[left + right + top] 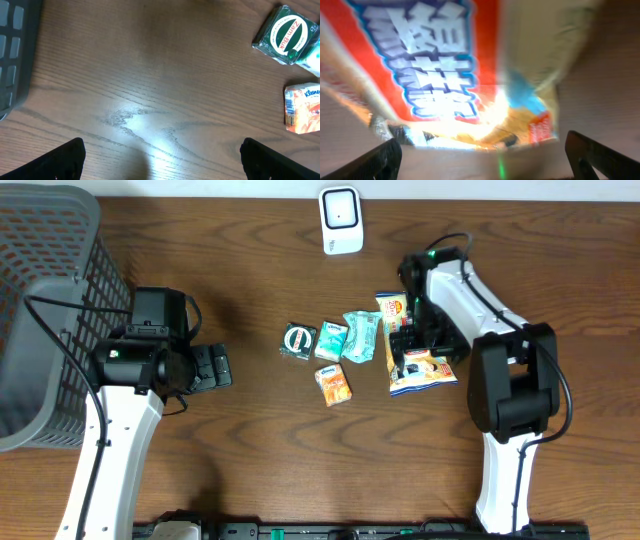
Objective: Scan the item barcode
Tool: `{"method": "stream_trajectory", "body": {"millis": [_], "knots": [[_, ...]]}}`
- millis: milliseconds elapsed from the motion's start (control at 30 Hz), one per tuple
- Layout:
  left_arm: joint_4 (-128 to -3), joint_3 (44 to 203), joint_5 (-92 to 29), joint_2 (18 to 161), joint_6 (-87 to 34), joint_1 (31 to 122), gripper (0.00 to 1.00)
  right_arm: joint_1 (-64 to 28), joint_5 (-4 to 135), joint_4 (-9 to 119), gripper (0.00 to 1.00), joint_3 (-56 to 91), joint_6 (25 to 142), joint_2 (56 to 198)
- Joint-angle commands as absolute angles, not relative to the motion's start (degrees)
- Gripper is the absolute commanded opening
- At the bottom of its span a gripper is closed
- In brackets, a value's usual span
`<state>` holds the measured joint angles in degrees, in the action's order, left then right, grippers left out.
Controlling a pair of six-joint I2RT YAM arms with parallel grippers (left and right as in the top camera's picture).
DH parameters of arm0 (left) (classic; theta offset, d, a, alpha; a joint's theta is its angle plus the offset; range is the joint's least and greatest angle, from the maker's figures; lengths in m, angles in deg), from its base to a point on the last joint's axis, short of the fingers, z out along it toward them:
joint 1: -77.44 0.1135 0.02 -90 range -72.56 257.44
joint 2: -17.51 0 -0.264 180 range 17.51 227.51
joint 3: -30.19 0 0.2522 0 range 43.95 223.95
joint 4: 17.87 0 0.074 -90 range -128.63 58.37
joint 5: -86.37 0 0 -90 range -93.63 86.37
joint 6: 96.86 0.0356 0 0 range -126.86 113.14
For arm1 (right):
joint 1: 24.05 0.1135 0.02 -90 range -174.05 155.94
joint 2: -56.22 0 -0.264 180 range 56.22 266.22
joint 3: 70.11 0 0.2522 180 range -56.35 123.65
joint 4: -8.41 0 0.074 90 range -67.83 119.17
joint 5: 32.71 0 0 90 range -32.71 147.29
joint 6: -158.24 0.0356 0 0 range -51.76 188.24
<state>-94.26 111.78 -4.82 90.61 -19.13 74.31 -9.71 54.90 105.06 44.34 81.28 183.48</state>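
Spreading wide, the fingers [380, 162] of the right gripper [487, 159] flanked the lower edge of the snack packet [435, 75] without closing on it. The packet lay on the table [250, 440], right of the small packs [334, 384] and below the white scanner [341, 220]. The left gripper [162, 160], equally wide, hung over the wood beside the basket [40, 300].
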Motion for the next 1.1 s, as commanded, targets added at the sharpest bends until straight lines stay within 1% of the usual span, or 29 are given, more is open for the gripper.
{"method": "stream_trajectory", "body": {"millis": [0,100,267,433,600,700,867,1067], "knots": [[-94.37,111.50,-4.49,90.81,-20.07,74.09,0.98,-10.86,54.22,107.84,0.99,50.06,81.50,183.48],[-94.37,111.50,-4.49,90.81,-20.07,74.09,0.98,-11.00,54.22,111.16,0.99,53.85,81.50,183.48],[-94.37,111.50,-4.49,90.81,-20.07,74.09,0.98,-10.84,54.22,111.71,0.99,55.33,81.46,183.48],[-94.37,111.50,-4.51,90.81,-20.07,74.09,0.98,-11.80,54.57,108.30,0.99,55.35,83.14,183.44],[-94.37,111.50,-4.49,90.81,-20.07,74.09,0.98,-15.32,57.91,105.13,0.99,55.35,83.12,183.44],[-94.37,111.50,-4.49,90.81,-20.07,74.09,0.98,-18.16,61.11,103.20,0.99,55.33,79.86,183.46],[-94.37,111.50,-4.49,90.81,-20.07,74.09,0.98,-23.04,71.88,99.99,0.99,54.85,72.54,183.46],[-94.37,111.50,-4.51,90.81,-20.07,74.09,0.98,-26.03,81.02,96.49,0.99,51.92,65.52,183.61]]}}
